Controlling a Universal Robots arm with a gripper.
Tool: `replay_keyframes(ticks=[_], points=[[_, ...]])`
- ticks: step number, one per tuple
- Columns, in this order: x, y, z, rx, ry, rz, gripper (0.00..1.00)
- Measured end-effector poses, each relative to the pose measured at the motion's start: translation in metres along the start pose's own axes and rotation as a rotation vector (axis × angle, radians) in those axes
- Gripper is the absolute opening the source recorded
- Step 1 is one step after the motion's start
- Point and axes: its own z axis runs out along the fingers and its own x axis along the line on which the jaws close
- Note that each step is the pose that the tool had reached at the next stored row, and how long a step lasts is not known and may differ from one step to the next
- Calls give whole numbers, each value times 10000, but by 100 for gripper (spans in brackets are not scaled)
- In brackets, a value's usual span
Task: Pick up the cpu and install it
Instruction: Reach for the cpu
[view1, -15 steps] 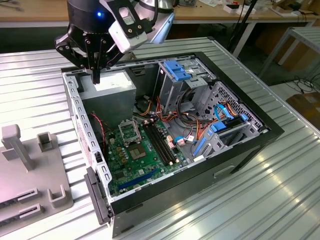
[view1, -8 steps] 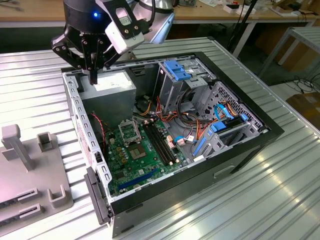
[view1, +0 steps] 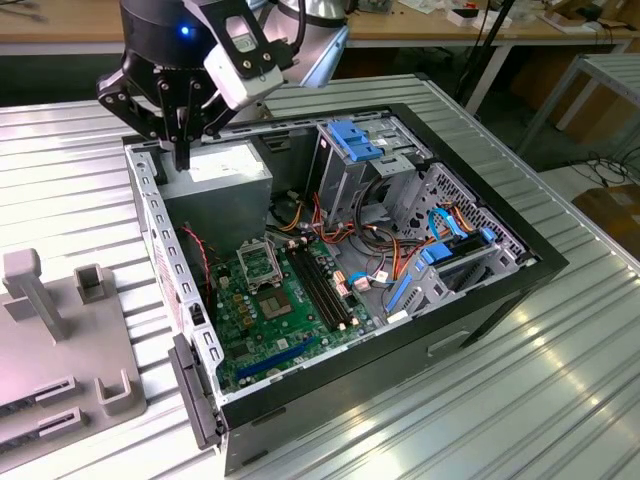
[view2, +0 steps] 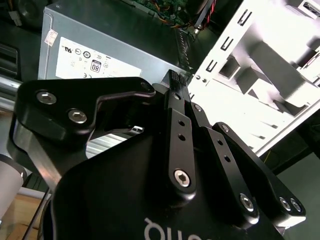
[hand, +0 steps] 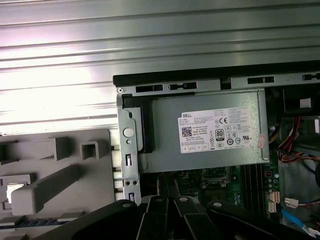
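No cpu on board (view1: 250, 345), end effector (view1: 183, 155) above labelled box (hand: 200, 157)

In the exterior view I saw the ribbed metal table (view1: 560, 400) gleaming at lower right and a matt grey plastic fixture (view1: 40, 370) at lower left. The power supply (view1: 215, 182) was dull grey sheet metal, and the first wrist view showed its white paper label (hand: 220, 131). The gripper (view1: 181, 150) looked smooth matt black.

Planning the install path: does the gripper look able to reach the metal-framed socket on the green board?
Probably yes. The gripper, shut, hangs over the power supply; the socket lies uncovered in the open case, nothing above it. Red and black wires run close beside it.
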Motion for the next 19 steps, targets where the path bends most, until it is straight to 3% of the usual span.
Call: replay_keyframes(ticks=[19], points=[[84, -7, 17, 8, 103, 4, 11]])
